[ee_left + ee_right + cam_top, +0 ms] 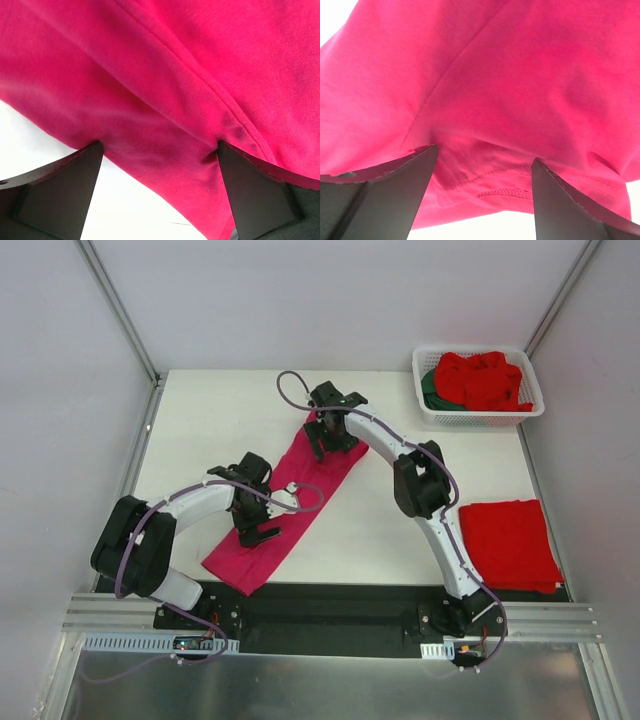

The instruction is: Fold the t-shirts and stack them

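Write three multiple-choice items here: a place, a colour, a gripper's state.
1. Where on the table is the folded red t-shirt? A) far left corner B) near right edge C) centre
2. The diagonal t-shirt beneath the left gripper and right gripper is: A) magenta-pink B) dark green C) white
3. The left gripper's jaws are: A) shut B) wide open C) clamped on red cloth
Answers: B, a red rectangle at the overhead view's lower right; A, pink fills both wrist views; B, its fingers stand far apart.
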Available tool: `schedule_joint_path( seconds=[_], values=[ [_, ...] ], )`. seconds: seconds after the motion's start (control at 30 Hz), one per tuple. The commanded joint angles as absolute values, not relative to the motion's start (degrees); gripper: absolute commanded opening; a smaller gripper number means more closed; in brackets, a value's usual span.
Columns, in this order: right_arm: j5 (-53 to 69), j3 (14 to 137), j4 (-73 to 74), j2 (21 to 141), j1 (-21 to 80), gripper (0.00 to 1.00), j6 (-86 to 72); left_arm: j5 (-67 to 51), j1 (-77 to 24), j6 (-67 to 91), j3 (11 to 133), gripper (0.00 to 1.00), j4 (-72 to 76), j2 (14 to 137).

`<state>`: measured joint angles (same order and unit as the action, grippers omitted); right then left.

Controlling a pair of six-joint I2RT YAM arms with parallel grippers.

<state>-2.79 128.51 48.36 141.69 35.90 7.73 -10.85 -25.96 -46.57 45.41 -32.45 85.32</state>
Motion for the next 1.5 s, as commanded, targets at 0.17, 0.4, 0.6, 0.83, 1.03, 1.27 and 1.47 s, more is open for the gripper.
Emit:
schedule_joint_path(
  seconds=[0.17,0.4,0.6,0.83,1.03,1.27,1.47],
  values=[
    [-5.62,132.01,53.7,141.85,33.4,0.8,6.16,-14.76,-34.79,-46.77,46.66,0.99,-35.24,91.93],
    [-2.55,136.84,54.32,143.26,31.29,0.83,5.1,-16.96,-42.97,-42.55,51.85,0.99,-38.23,93.78],
    [3.68,138.78,52.91,145.01,30.32,0.86,2.73,-16.26,-46.84,-40.34,57.65,0.99,-39.99,95.89],
    [2.83,130.11,47.67,138.38,31.72,0.85,3.95,-12.84,-46.67,-40.34,62.05,0.99,-41.48,95.89],
    [-10.09,119.01,42.89,127.89,34.71,0.85,9.92,-16.17,-39.56,-38.15,66.52,0.99,-43.68,87.2],
    [-13.62,113.91,41.22,121.11,40.42,0.86,13.53,-13.8,-31.21,-38.93,66.89,0.99,-45.18,78.85],
    [-11.25,115.57,43.15,127.34,43.24,0.85,13.8,-13.27,-25.24,-39.2,63.2,0.99,-45.26,72.96]
  ],
)
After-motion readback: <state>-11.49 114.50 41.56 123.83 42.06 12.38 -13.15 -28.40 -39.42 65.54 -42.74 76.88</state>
